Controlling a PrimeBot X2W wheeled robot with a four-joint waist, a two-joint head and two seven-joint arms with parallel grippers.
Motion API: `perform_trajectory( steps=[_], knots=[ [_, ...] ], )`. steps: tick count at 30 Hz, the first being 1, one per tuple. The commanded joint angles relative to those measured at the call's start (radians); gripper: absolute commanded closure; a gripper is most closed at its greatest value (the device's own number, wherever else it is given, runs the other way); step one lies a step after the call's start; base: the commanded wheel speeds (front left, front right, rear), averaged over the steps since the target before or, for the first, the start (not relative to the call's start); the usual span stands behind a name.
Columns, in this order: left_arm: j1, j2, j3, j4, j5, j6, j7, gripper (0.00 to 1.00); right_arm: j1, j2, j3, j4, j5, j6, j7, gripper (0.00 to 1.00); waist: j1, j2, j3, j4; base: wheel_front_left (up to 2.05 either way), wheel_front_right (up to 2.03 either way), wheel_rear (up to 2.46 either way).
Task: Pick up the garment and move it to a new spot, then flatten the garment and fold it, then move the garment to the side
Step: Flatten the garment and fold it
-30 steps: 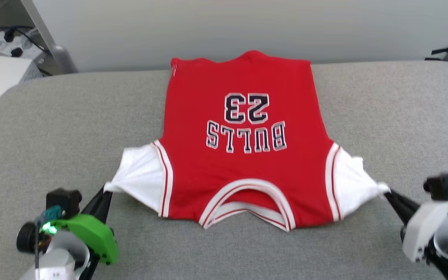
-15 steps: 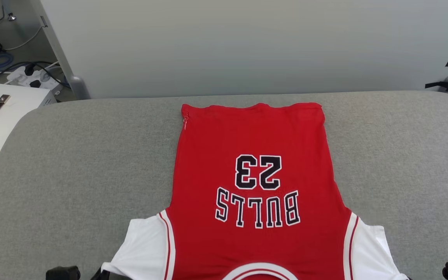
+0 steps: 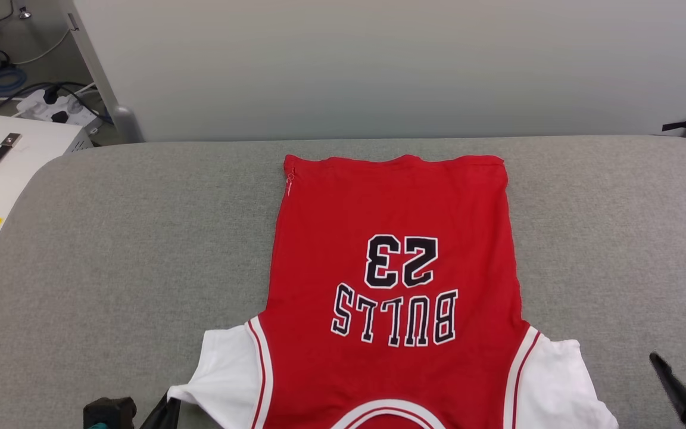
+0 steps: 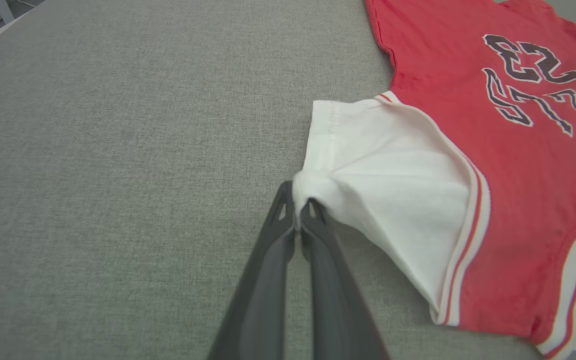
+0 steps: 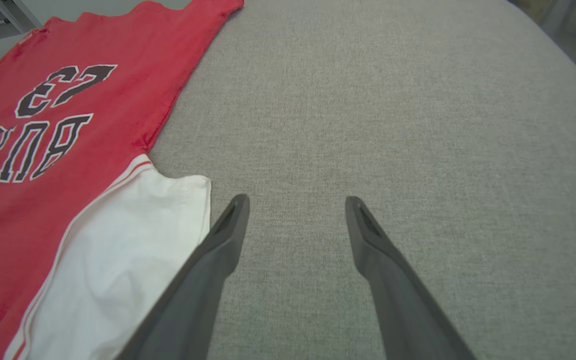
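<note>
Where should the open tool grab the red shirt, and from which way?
Grab the outer corner of the white sleeve nearest the right tool, coming in sideways and low from the bare gray surface. The shirt lies flat, so that loose sleeve edge is probably the easiest lip to pinch. The left tool pinches the other sleeve at its corner the same way.

Your right gripper (image 5: 296,199) has let go of the white sleeve (image 5: 118,250) of the shirt (image 3: 390,226); its fingers (image 5: 228,220) now stand apart beside it.
</note>
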State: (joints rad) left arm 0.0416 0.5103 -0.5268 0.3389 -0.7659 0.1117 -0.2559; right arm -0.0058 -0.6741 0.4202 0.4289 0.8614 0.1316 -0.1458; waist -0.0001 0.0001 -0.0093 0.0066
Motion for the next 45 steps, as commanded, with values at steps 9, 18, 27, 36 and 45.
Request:
perform_trajectory(
  steps=[9, 18, 27, 36, 45],
  knots=[
    [-0.068, -0.052, 0.059, -0.087, 0.115, 0.012, -0.006, 1.00, -0.205, -0.050, -0.316, -0.263, -0.133, -0.001, 0.148, 0.00, 0.0001, -0.0001, 0.125, 0.070, 0.00, 0.00, 0.00],
    [-0.158, -0.154, 0.124, -0.165, 0.225, -0.018, -0.006, 1.00, -0.579, -0.033, -0.348, -0.336, -0.177, -0.001, 0.637, 0.00, 0.0001, -0.0001, 0.339, 0.177, 0.00, 0.00, 0.00],
    [-0.247, -0.279, 0.187, -0.195, 0.328, -0.091, -0.006, 1.00, -0.919, -0.002, -0.270, -0.156, -0.188, -0.001, 1.124, 0.00, 0.0001, -0.0001, 0.536, 0.261, 0.00, 0.00, 0.00],
    [-0.303, -0.378, 0.239, -0.207, 0.416, -0.167, -0.006, 1.00, -1.066, 0.033, -0.239, -0.024, -0.332, -0.001, 1.226, 0.00, 0.0001, -0.0001, 0.663, 0.315, 0.00, 0.00, 0.00],
    [-0.306, -0.430, 0.282, -0.205, 0.463, -0.210, -0.006, 1.00, -0.987, 0.037, -0.202, 0.055, -0.334, -0.001, 1.244, 0.00, 0.0001, -0.0001, 0.697, 0.325, 0.00, 0.00, 0.00]
  ],
)
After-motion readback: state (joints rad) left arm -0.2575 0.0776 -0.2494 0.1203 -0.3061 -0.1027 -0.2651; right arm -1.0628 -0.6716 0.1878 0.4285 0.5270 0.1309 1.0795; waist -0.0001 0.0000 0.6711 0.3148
